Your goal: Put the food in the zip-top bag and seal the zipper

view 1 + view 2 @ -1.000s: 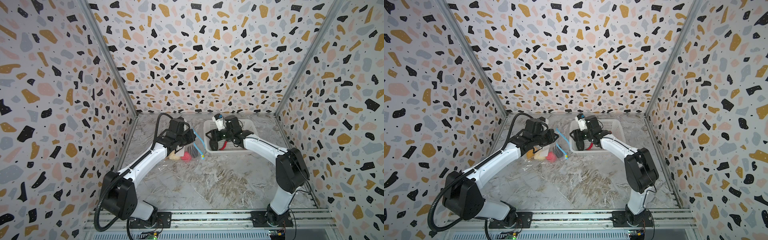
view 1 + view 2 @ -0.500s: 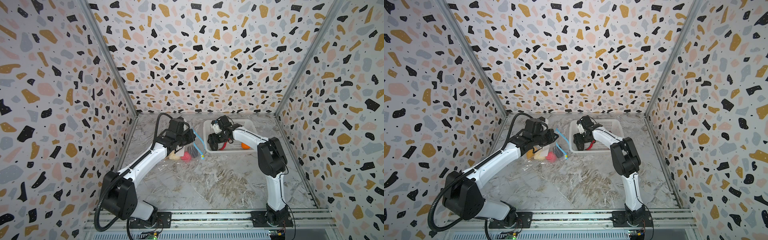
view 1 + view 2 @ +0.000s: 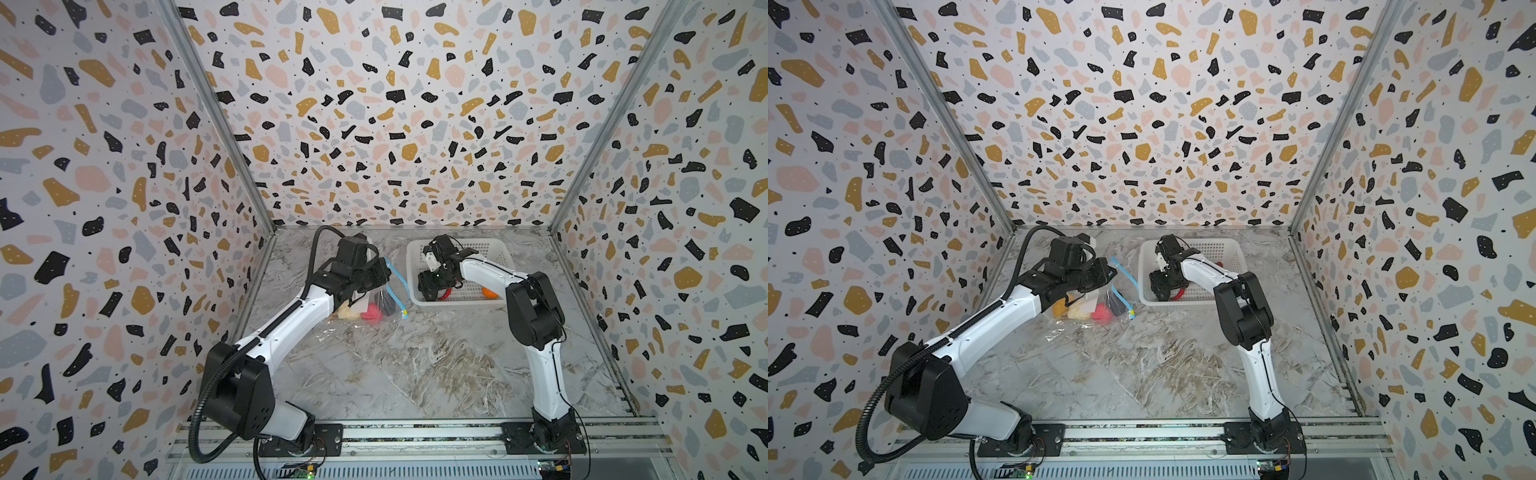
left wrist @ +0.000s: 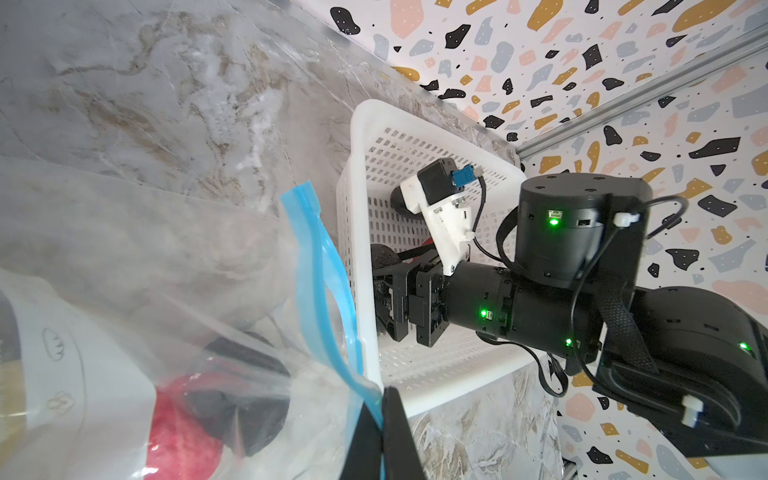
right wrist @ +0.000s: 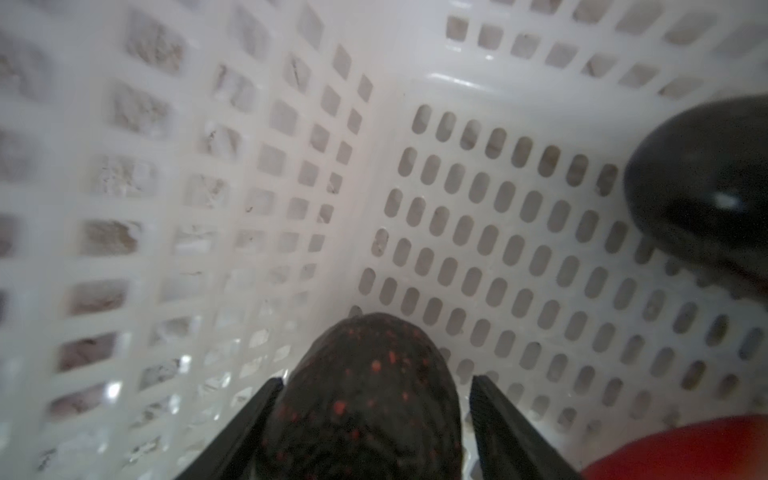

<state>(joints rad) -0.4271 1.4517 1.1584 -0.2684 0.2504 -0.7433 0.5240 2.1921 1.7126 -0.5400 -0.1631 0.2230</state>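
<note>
Nearest the rail, bare marble table, nothing of the task on it

Further in, left side: zip-top bag crumpled on the table, mouth lifted and turned toward the basket. Already inside: cream ball, pink-red ball, a dark piece and a yellow-orange ball half behind the arm. Left gripper is pinched tight on the bag's upper lip and holds the zipper up. The yellow end tab hangs low by the table.

Beyond, just beside the bag's mouth: white basket. Right gripper is down inside its corner nearest the bag. Orange ball and red chili lie in the basket, not yet bagged.

Step, as judged: loading, roughly midway, with a pick under way. Zipper unsealed.

Right wrist view gives what the top views hide. Jaws stand apart astride a dark red-speckled piece, and a sliver of basket floor shows between one finger and the piece, so it is not clamped yet. A second dark piece sits close by. The left wrist view shows the blue strip parted into an open loop, and the white label on the bag.

Next move calls for closing on the speckled piece, lifting it clear of the basket wall, carrying it the short way across and dropping it past the strip while the left grip keeps the mouth agape
</note>
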